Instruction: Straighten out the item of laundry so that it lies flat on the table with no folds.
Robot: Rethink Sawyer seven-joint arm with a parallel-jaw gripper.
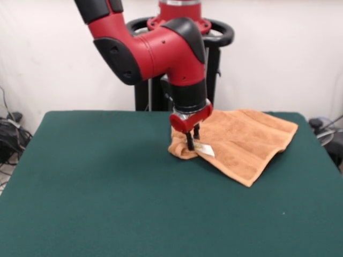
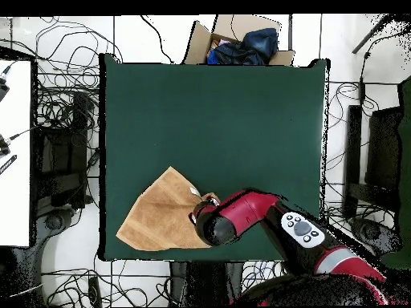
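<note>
The orange-tan towel lies at the far right of the green table, near the robot's pedestal. It is mostly spread out, with its left corner bunched into a raised fold. A small white tag shows at that corner. My gripper points down onto the bunched corner, and its fingers stand close together, pinched on the fold. In the overhead view the towel lies at the table's lower left edge, and the arm's wrist covers the towel's right corner and hides the gripper.
The towel's far corner reaches close to the table's edge by the pedestal. A cardboard box with blue cloth stands past the table's opposite side. Cables and chairs surround the table on the floor.
</note>
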